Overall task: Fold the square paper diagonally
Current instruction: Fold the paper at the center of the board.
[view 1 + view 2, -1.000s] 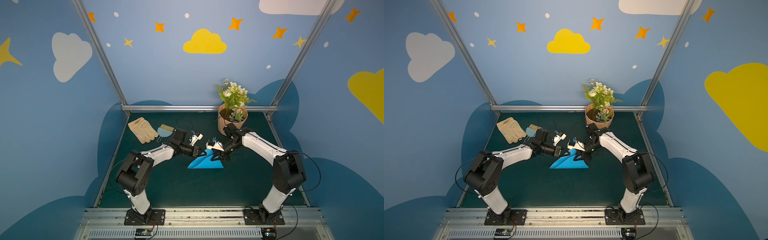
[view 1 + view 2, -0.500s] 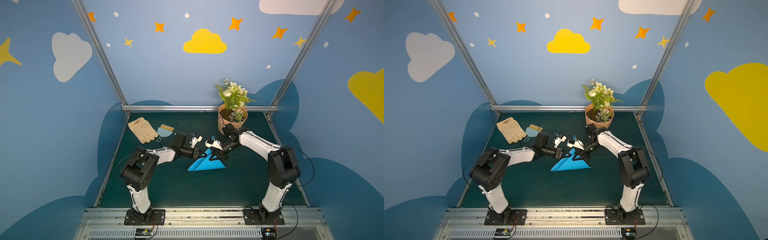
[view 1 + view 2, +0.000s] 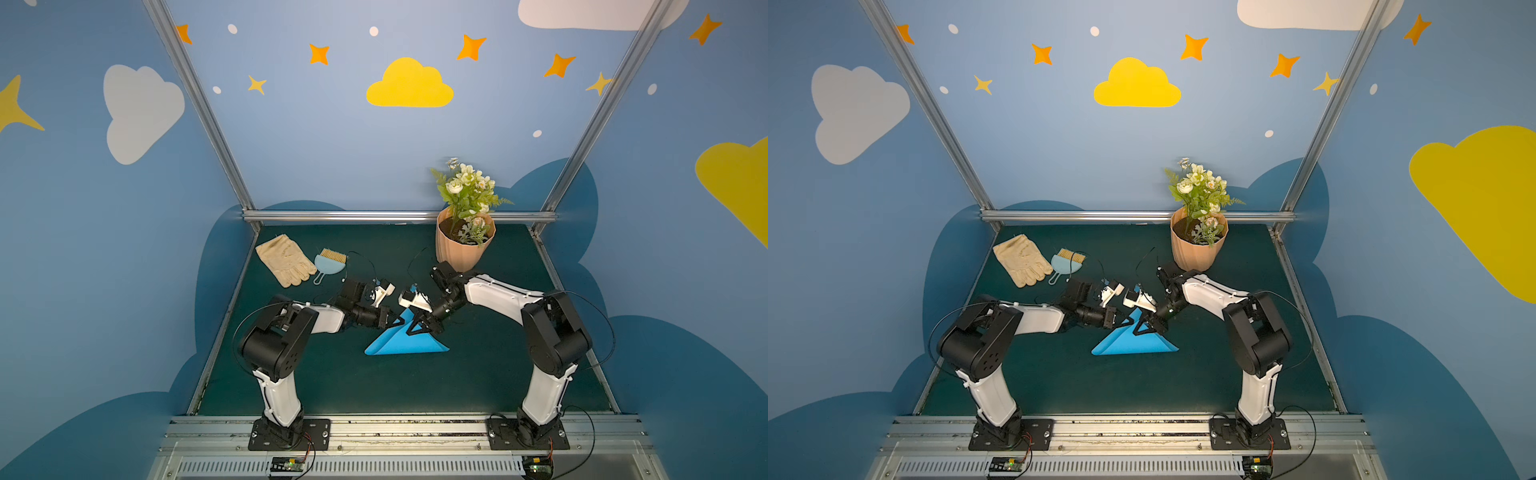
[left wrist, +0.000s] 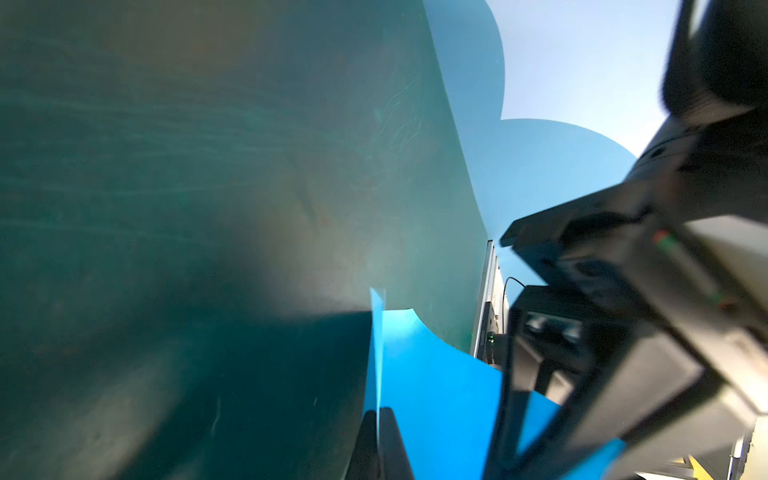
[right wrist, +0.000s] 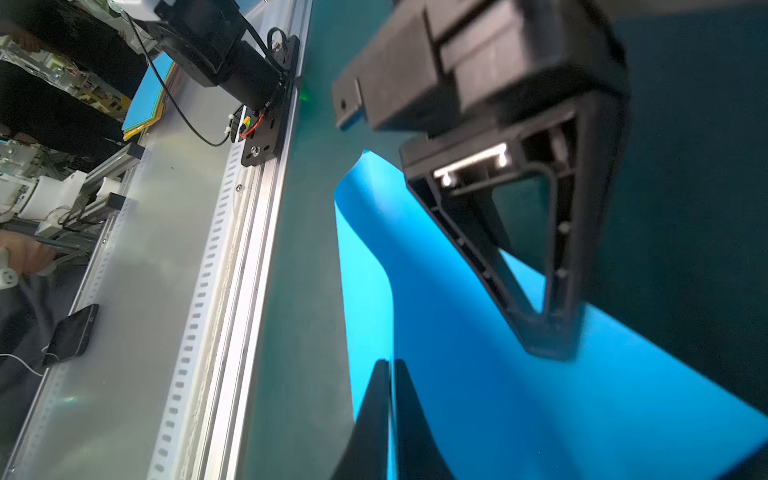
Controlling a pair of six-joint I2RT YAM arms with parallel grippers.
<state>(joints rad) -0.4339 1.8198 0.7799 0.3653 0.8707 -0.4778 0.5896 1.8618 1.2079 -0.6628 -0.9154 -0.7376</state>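
Left wrist view first: the left hand [image 4: 379, 415] is pinched shut on a thin edge of the paper [image 4: 440, 395], and that edge runs straight up between its two black fingers. The paper is plain bright blue and smooth, a bit curled at the free corner. The right wrist view shows much the same. The right hand [image 5: 390, 370] is clamped on another bit of edge, and the sheet bows away from it in a soft curve. The left hand's black triangular finger shows just beside it.

In both top views the paper reads as a triangle near the middle of the worktop [image 3: 374, 386]. Its long side faces the front edge and its peak is lifted where the two hands meet. Both arms are white with black joints, with the forearms reaching low and inward, so the hands sit almost nose to nose over the far part of the sheet.

The worktop is a dark green mat. A ribbed peach pot [image 3: 461, 253] with white flowers stands near the back right corner. A cream fabric glove [image 3: 284, 259] and a small light-blue dustpan [image 3: 329, 262] with tan bristles lie near the back left.
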